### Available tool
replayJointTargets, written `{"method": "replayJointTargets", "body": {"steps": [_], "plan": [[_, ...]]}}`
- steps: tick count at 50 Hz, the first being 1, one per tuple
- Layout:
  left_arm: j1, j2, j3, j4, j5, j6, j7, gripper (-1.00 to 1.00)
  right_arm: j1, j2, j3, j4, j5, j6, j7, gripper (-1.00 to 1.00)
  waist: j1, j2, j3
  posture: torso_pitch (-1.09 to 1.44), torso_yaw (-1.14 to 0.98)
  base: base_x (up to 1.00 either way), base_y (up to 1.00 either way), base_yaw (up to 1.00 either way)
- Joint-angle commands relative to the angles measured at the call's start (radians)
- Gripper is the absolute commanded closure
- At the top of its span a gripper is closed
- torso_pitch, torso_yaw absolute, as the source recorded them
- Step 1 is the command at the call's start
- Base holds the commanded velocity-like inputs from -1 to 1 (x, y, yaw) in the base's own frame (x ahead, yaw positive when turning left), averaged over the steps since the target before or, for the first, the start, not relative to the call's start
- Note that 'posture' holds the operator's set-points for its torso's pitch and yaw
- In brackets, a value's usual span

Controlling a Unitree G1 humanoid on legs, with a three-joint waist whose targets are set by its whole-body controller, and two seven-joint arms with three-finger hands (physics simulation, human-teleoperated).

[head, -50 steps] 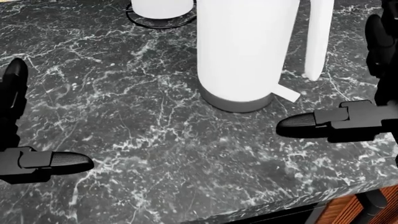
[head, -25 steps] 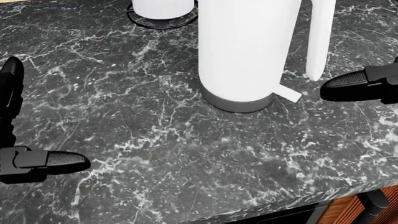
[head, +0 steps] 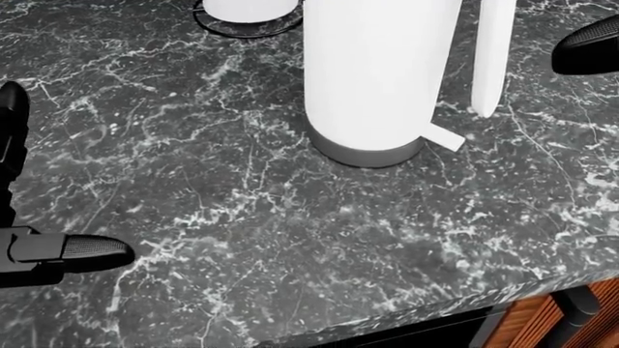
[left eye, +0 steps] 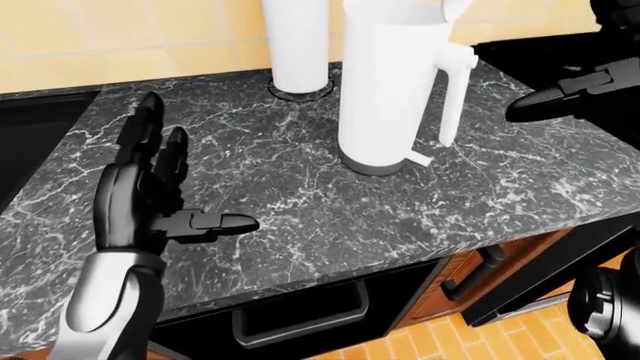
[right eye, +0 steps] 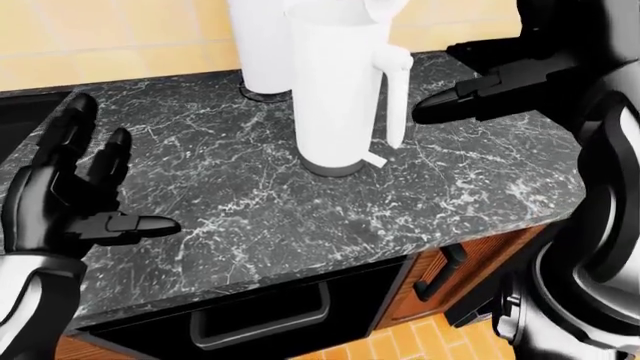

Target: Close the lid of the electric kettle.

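The electric kettle (left eye: 385, 90) is a tall white jug on a grey base, standing upright on the black marble counter (left eye: 260, 172) with its handle (left eye: 452, 94) to the right. Its lid (left eye: 456, 7) is tipped up at the top edge of the left-eye view, mostly cut off. My left hand (left eye: 185, 180) hovers open over the counter well left of the kettle, holding nothing. My right hand (right eye: 470, 90) is raised to the right of the handle, open, one finger (right eye: 440, 107) pointing left toward it without touching.
A white paper-towel roll (left eye: 297, 45) on a black ring stand sits just behind and left of the kettle. A dark sink (left eye: 30, 135) lies at far left. The counter edge (head: 406, 312) runs below, with a black drawer (left eye: 300, 315) and a wooden cabinet door (left eye: 470, 277).
My right hand has risen and moved toward the upper right of the head view, from low beside the kettle base to handle height. The left hand sank slightly; the kettle stays put.
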State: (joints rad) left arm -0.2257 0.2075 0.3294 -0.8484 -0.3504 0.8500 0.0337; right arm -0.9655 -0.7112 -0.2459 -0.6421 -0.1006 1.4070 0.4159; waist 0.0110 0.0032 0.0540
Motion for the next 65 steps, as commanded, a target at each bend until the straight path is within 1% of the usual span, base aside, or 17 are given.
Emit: {"method": "replayJointTargets", "body": {"steps": [1,8,14,19,27,31,33,34,39,43,48,55,59,65], "plan": [[-0.018,0.008,0.003,-0.021,0.001,-0.038,-0.002,-1.0,-0.038,-0.015,-0.005,0.002,-0.016,-0.031,0.0,-1.0,0.001,-0.003,-0.02,0.0,0.0,0.0,0.0,0.0],[-0.022,0.011,0.008,-0.015,-0.002,-0.04,-0.001,-1.0,-0.119,-0.014,0.042,0.08,-0.052,-0.054,0.021,-1.0,-0.002,0.001,-0.02,0.0,0.0,0.0,0.0,0.0],[-0.025,0.012,0.005,-0.022,-0.006,-0.031,0.004,-1.0,-0.162,0.011,0.077,0.156,-0.107,-0.103,0.051,-1.0,-0.003,0.004,-0.02,0.0,0.0,0.0,0.0,0.0],[-0.025,0.012,0.001,-0.012,-0.004,-0.04,0.003,-1.0,-0.199,0.023,0.095,0.198,-0.155,-0.122,0.086,-1.0,-0.004,0.006,-0.02,0.0,0.0,0.0,0.0,0.0],[-0.016,0.008,-0.007,0.0,0.005,-0.06,-0.003,-1.0,-0.221,0.058,0.108,0.242,-0.228,-0.157,0.132,-1.0,-0.004,0.009,-0.02,0.0,0.0,0.0,0.0,0.0],[-0.011,0.005,-0.009,0.009,0.011,-0.074,-0.009,-1.0,-0.243,0.064,0.119,0.265,-0.268,-0.164,0.174,-1.0,-0.005,0.01,-0.021,0.0,0.0,0.0,0.0,0.0],[-0.012,0.006,-0.006,0.004,0.01,-0.068,-0.009,-1.0,-0.246,0.055,0.131,0.268,-0.293,-0.159,0.214,-1.0,-0.005,0.01,-0.021,0.0,0.0,0.0,0.0,0.0],[-0.012,0.006,-0.005,0.004,0.01,-0.068,-0.009,-1.0,-0.251,0.038,0.138,0.268,-0.306,-0.145,0.247,-1.0,-0.005,0.01,-0.02,0.0,0.0,0.0,0.0,0.0],[-0.017,0.009,0.002,-0.011,0.003,-0.049,-0.005,-1.0,-0.255,0.007,0.151,0.273,-0.38,-0.142,0.359,-1.0,-0.005,0.009,-0.019,0.0,0.0,0.0,0.0,0.0],[-0.021,0.011,0.005,-0.017,-0.002,-0.04,-0.001,-1.0,-0.268,0.003,0.162,0.288,-0.453,-0.152,0.442,-1.0,-0.006,0.01,-0.017,0.0,0.0,0.0,0.0,0.0],[-0.011,0.004,-0.017,0.051,0.03,-0.118,-0.022,-1.0,-0.284,0.022,0.177,0.321,-0.554,-0.186,0.545,-1.0,-0.007,0.012,-0.017,0.0,0.0,0.0,0.0,0.0],[-0.002,-0.005,-0.031,0.092,0.055,-0.169,-0.038,-1.0,-0.307,0.074,0.181,0.356,-0.698,-0.245,0.675,-1.0,-0.009,0.015,-0.017,0.0,0.0,0.0,0.0,0.0],[-0.001,-0.006,-0.026,0.086,0.053,-0.164,-0.04,-1.0,-0.309,0.12,0.172,0.375,-0.763,-0.287,0.716,-1.0,-0.011,0.018,-0.017,0.0,0.0,0.0,0.0,0.0],[-0.007,-0.002,-0.012,0.032,0.032,-0.106,-0.026,-1.0,-0.351,0.165,0.17,0.422,-0.836,-0.339,0.766,-1.0,-0.014,0.023,-0.018,0.0,0.0,0.0,0.0,0.0]]}}
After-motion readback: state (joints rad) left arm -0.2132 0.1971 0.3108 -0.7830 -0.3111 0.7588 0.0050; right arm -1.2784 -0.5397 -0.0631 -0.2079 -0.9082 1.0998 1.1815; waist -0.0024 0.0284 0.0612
